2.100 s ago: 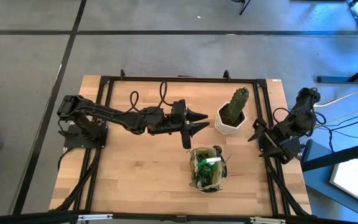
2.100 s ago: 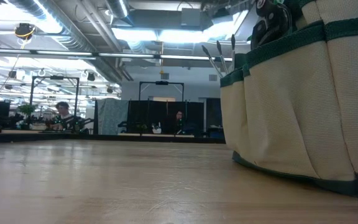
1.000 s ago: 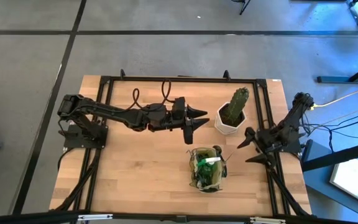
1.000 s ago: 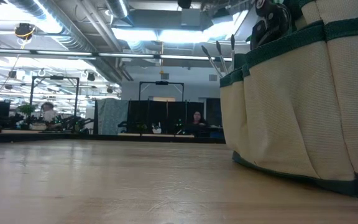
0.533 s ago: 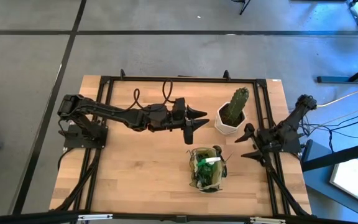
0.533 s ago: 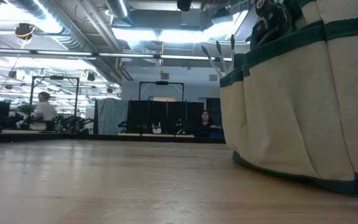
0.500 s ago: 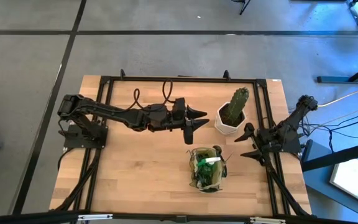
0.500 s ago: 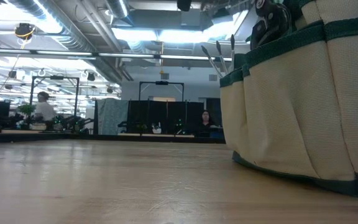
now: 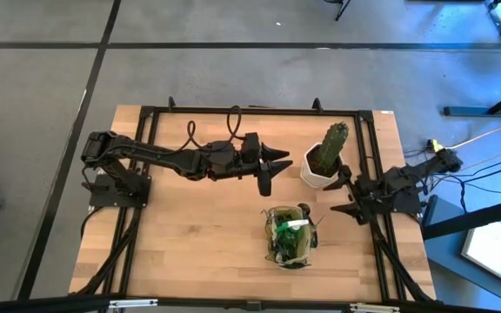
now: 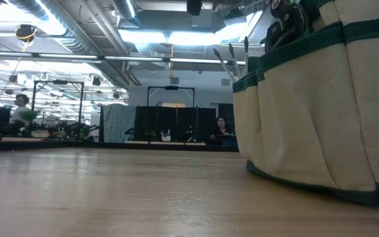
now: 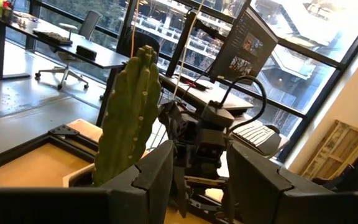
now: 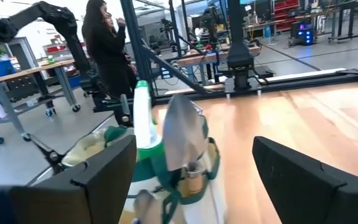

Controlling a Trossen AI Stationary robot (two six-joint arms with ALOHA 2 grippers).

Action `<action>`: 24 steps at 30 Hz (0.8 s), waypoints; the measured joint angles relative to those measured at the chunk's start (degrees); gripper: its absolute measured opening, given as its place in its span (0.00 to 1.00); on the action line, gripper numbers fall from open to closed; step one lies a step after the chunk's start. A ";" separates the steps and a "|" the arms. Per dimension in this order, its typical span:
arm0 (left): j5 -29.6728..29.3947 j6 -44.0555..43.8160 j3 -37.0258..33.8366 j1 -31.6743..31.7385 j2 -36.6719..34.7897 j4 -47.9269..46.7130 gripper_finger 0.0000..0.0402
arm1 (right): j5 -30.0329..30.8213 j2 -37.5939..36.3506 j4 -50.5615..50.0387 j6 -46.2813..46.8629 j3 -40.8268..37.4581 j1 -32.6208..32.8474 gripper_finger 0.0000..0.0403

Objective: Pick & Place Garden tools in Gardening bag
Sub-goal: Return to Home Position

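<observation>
Counter under me, the gardening bag standing right of its centre. Cactus behind it. My left fingers are partly open, empty, just beside the cactus; my right fingers gape empty on its other side. Spray bottle and trowel sit in the bag.

Bag before cactus, tools inside (upright)

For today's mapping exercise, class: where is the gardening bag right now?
In the high view the gardening bag stands on the right half of the table, toward the picture's bottom, below the cactus pot and apart from it.
</observation>
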 joint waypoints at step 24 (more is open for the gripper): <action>0.00 0.04 0.00 -0.22 0.00 -0.49 0.36 | -12.96 2.32 -1.57 1.21 -0.02 -20.71 0.80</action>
